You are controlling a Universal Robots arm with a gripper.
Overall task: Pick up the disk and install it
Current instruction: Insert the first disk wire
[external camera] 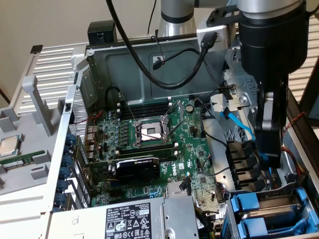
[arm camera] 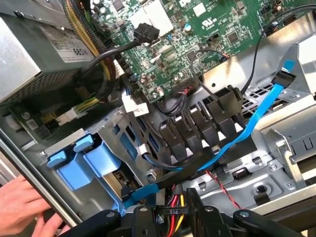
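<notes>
My gripper (external camera: 271, 155) hangs over the case's drive area at the exterior view's right, just above a row of black cable connectors (external camera: 243, 162). It is open and holds nothing; in the wrist view red and yellow wires show through the gap of the gripper (arm camera: 180, 210). Below it, two blue-fronted drive carriers (external camera: 249, 203) sit side by side in the drive bay. The wrist view shows these carriers (arm camera: 74, 170) too. Only their blue fronts show, so the disk itself is hidden or cannot be told apart from them.
The open case holds the motherboard (external camera: 149, 149), a power supply (external camera: 134, 219) and a blue data cable (arm camera: 252, 128) crossing the bay. A person's hand (arm camera: 22, 205) rests on the case edge beside the carriers. A square chip (external camera: 9, 146) lies on the grey tray at the exterior view's left.
</notes>
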